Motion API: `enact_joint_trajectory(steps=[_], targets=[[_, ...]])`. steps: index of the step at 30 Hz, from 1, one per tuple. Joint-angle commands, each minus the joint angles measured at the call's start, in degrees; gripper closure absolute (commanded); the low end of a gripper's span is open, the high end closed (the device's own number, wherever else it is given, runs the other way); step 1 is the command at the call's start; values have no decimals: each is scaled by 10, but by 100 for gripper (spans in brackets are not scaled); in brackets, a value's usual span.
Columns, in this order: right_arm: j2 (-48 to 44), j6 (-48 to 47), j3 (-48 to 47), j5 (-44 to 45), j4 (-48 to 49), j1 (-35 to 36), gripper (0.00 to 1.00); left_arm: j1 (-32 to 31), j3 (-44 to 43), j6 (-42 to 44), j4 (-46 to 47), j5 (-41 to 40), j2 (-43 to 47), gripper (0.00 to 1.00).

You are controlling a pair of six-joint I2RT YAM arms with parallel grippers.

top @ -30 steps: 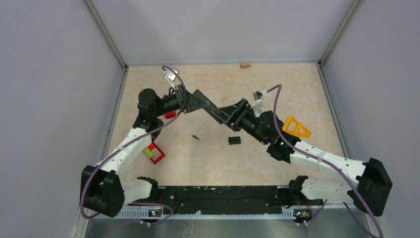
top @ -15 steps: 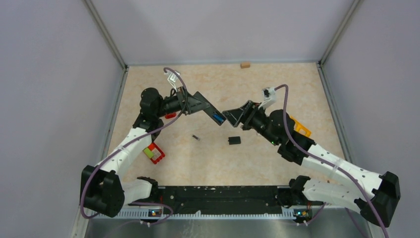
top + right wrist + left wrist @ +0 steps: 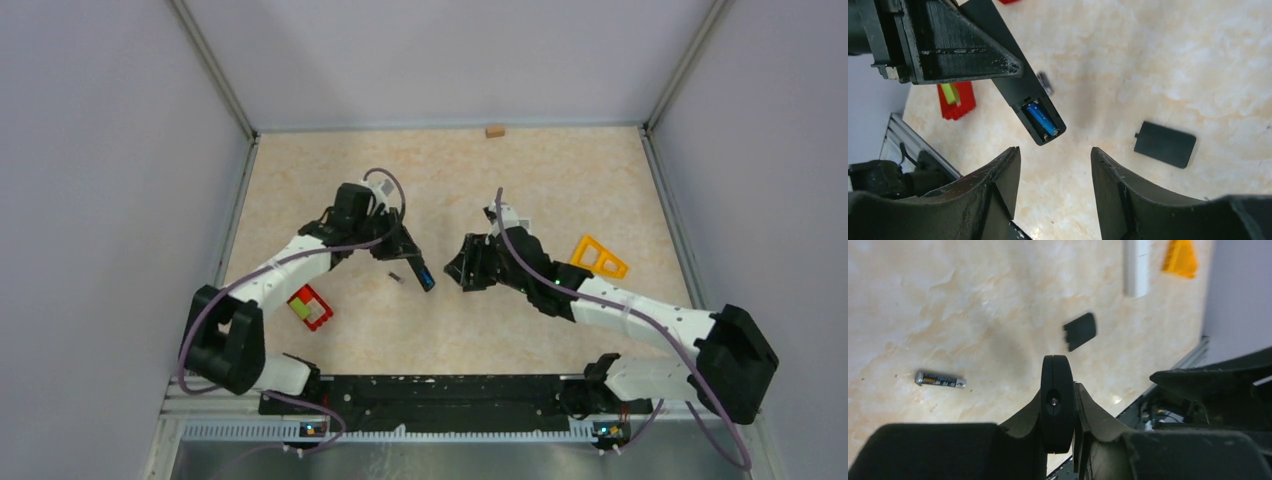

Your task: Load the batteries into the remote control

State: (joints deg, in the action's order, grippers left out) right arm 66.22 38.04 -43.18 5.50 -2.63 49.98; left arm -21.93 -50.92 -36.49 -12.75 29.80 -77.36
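A red block (image 3: 310, 307) with a yellow-green patch lies on the counter (image 3: 560, 190) at the far left, beside the left arm's forearm. To its right, the left end effector (image 3: 403, 252) is pressed together on the remote control (image 3: 1033, 107), pinching the slim black bar by one end. In the left wrist view the bar shows end-on, squeezed between the two fingers (image 3: 1083, 407).

A loose battery (image 3: 940, 379), dark with a silvery end, lies flat on the counter just beside the remote and on its left in the top view, untouched by either arm. In the right wrist view the remote partly hides it.

The remote's free end points down and right, towards the other arm. Its compartment is uncovered, and a blue battery (image 3: 1042, 118) sits lengthwise inside it. The slot next to the blue battery is dark, and whether it is filled cannot be told.

Next comes the right end effector (image 3: 462, 270), near the remote's open end but apart from it. Its fingers (image 3: 1003, 172) are spread with only bare counter between them.

A flat black cover (image 3: 1164, 144) lies on the counter near the right end effector, clear of both fingers. Further right an orange triangle (image 3: 598, 257) lies next to the right arm. A small tan block (image 3: 494, 131) lies alone at the far edge.
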Motion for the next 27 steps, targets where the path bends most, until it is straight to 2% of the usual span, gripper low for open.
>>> enact_joint_trajectory(steps=[1, 6, 8, 15, 22, 27], targets=[[27, 39, 37, -31, 74, -4, 47, -58, -68, 43, -118, -149, -65, 100], [15, 124, 103, 13, 101, -4, 51, -147, -146, 28, -201, -287, -137, 100], [1, 151, 129, 30, 102, -4, 51, -182, -178, 22, -234, -370, -161, 100], [-57, 211, 205, 71, 128, -4, 52, -260, -312, 3, -353, -522, -245, 100], [-54, 207, 235, 64, 165, -4, 52, -307, -415, -7, -443, -597, -327, 100], [-43, 220, 245, 63, 180, -4, 48, -315, -438, -9, -460, -613, -341, 100]])
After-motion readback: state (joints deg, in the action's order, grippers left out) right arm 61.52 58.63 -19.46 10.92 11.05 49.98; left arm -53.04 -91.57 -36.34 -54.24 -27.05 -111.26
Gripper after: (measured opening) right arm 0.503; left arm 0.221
